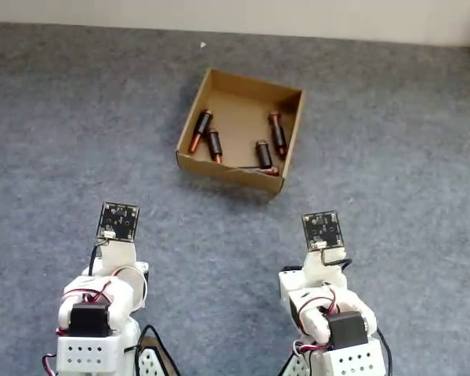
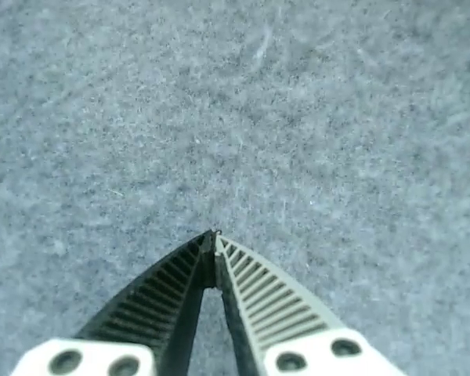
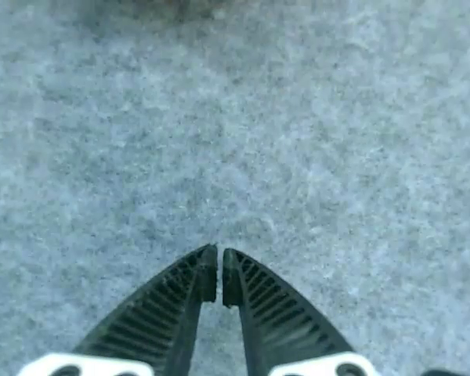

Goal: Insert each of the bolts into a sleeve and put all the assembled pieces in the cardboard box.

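The cardboard box (image 1: 291,135) sits on the grey carpet, in the middle of the far half of the high view. Several assembled pieces lie inside it, each a black sleeve with a copper bolt: one (image 1: 200,130) by the left wall, one (image 1: 215,146) beside it, one (image 1: 277,134) near the right wall, one (image 1: 264,155) at the front. Both arms rest folded at the near edge, well short of the box. My left gripper (image 2: 213,238) is shut and holds nothing, hanging over bare carpet. My right gripper (image 3: 219,257) is likewise shut with nothing in it.
Grey carpet (image 1: 78,125) covers the whole table. A pale wall strip (image 1: 298,19) runs along the far edge. The left arm's base (image 1: 94,321) and the right arm's base (image 1: 333,321) stand at the near edge.
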